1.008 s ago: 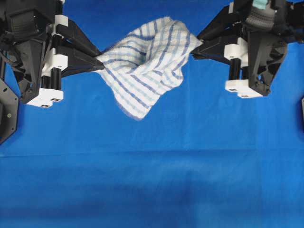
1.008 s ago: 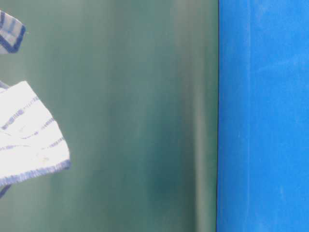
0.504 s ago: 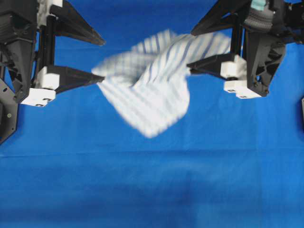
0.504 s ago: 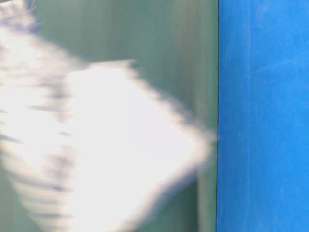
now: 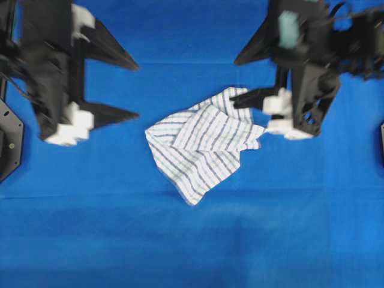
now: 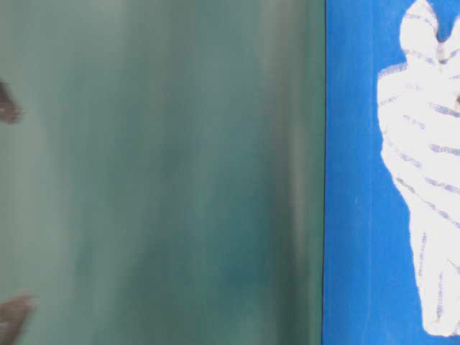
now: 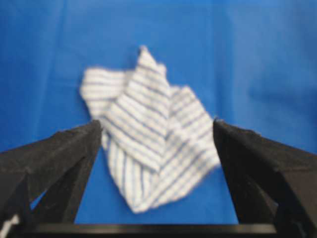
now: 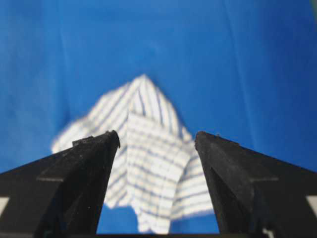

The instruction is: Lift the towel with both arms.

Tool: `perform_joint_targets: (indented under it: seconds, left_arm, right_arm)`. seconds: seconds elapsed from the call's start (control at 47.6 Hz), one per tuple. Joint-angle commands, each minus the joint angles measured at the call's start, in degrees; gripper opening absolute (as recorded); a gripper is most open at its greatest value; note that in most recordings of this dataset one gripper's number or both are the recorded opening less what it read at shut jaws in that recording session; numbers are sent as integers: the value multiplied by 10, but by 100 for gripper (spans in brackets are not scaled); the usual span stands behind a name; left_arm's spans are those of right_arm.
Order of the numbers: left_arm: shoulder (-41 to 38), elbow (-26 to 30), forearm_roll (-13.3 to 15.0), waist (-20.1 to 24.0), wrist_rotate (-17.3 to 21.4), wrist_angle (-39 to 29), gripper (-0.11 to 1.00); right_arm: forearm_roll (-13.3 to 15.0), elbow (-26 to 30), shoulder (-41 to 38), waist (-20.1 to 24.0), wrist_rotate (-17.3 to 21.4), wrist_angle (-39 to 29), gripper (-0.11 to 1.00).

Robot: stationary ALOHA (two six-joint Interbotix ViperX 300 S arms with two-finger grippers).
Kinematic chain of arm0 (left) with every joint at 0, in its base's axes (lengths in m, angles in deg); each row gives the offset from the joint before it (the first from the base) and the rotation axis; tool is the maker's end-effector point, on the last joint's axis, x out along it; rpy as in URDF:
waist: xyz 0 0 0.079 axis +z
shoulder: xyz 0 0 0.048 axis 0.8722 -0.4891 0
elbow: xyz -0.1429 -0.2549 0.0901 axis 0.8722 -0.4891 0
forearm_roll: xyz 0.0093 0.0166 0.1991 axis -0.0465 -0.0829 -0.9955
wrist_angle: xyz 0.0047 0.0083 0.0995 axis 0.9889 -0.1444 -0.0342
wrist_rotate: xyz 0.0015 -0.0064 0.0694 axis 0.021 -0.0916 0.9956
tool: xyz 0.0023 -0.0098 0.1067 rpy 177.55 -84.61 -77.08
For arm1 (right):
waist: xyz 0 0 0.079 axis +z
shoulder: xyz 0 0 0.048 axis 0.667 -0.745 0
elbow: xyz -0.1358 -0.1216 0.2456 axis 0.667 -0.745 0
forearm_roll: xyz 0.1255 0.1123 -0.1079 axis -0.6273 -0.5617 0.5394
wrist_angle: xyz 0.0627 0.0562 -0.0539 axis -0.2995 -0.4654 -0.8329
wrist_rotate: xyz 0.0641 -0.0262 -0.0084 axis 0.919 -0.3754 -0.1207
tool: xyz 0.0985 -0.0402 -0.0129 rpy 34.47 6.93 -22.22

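Note:
The towel (image 5: 204,144), white with blue and grey stripes, lies crumpled and partly folded over itself on the blue table cover (image 5: 192,240). Nothing holds it. My left gripper (image 5: 137,89) is open, to the towel's left and apart from it. My right gripper (image 5: 234,83) is also open, and its lower finger overlaps the towel's upper right corner in the overhead view. In the left wrist view the towel (image 7: 148,139) shows below and between the spread fingers of the left gripper (image 7: 156,122). The right wrist view likewise shows the towel (image 8: 153,153) beyond the open right gripper (image 8: 156,135). At table level the towel (image 6: 431,165) rests flat on the cover.
A black fixture (image 5: 9,144) sits at the table's left edge and another dark part (image 5: 381,141) at the right edge. A green backdrop (image 6: 158,172) fills most of the table-level view, with two dark blurs at its left border.
Both grippers went from shut on the towel's corners to open. The towel dropped from mid-air onto the table cover, and both arms shifted.

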Motion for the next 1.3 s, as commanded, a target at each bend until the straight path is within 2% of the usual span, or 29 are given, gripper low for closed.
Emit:
perform_joint_targets:
  seconds: [0.0,0.273,0.609,0.882,1.281]
  left_arm:
    - [-11,-17,1,-5,-1,25,88]
    - [-78,-98,1,-10,-1,112,88]
    - [-178,-148,1,-29,0,208,89]
    - [-267,-155,1,-45,2,272,89]
    - [-338,-154,1,-57,6,304,89]
  right_arm:
    - [0,-27,0,4,3,25,66]
    - [-3,-145,-21,11,4,122,66]
    - [-4,-254,-101,18,4,247,66]
    - [-11,-263,-172,30,4,323,66]
    - [-11,-262,-245,37,4,357,66]
